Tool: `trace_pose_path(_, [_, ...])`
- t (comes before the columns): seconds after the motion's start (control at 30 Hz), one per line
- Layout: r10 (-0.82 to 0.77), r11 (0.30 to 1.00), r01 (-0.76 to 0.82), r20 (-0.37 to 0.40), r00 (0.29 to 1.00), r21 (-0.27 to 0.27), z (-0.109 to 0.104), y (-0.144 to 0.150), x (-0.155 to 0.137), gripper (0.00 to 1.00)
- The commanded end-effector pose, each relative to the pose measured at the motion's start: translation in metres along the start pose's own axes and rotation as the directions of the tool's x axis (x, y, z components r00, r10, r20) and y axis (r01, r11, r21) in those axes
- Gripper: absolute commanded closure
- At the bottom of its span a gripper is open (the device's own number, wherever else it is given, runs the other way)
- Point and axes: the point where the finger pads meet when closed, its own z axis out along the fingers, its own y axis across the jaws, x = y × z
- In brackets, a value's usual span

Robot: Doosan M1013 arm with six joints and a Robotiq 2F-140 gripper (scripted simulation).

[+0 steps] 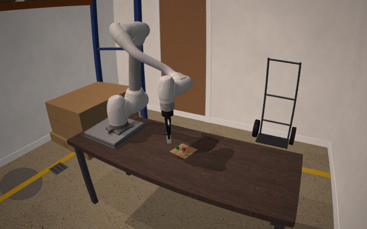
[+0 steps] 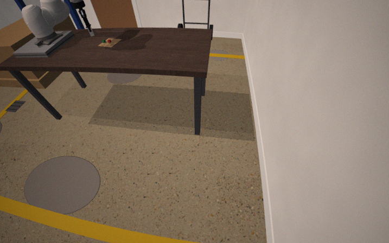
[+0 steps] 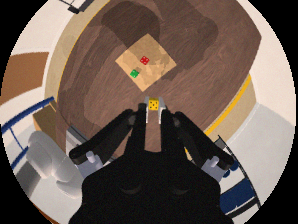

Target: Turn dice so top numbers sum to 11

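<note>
My gripper (image 1: 168, 139) (image 2: 91, 32) (image 3: 153, 102) is shut on a yellow die (image 3: 153, 104). It holds the die above the table, beside the mat on the robot's side. The yellow die shows a face with several dark pips to the wrist camera; the fingers hide its sides. The light brown square mat (image 1: 190, 151) (image 2: 106, 45) (image 3: 145, 83) lies flat on the table. A red die (image 1: 183, 149) (image 2: 109, 40) (image 3: 144, 60) rests near its middle. A green die (image 1: 177, 147) (image 2: 103, 41) (image 3: 134, 73) rests near its left edge. Their pips are too small to count surely.
The dark wooden table (image 1: 244, 182) (image 2: 171, 57) carries the mat. The arm stands on a grey base plate (image 1: 96, 134) (image 2: 26, 51) at the table's left end. Cardboard boxes (image 1: 65, 111) stand behind it. A hand truck (image 1: 279, 98) stands beyond the table.
</note>
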Motion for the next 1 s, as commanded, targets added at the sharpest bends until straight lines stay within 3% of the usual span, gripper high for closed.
trace_pose_path(0.0, [0.173, 0.985, -0.173, 0.003, 0.985, -0.003, -0.002, 0.004, 0.039, 0.91])
trace_pose_path(0.27, [0.406, 0.914, -0.406, 0.003, 0.914, -0.004, -0.003, 0.004, 0.096, 0.91])
trace_pose_path(0.37, [0.417, 0.909, -0.417, 0.003, 0.909, -0.004, -0.003, 0.004, 0.099, 0.91])
trace_pose_path(0.43, [0.522, 0.853, -0.522, 0.002, 0.853, -0.004, -0.003, 0.002, 0.127, 0.91])
trace_pose_path(0.53, [0.573, 0.82, -0.573, 0.002, 0.82, -0.004, -0.003, 0.0, 0.141, 0.91])
trace_pose_path(0.97, [0.582, 0.813, -0.582, 0.002, 0.813, -0.004, -0.003, -0.001, 0.144, 0.91])
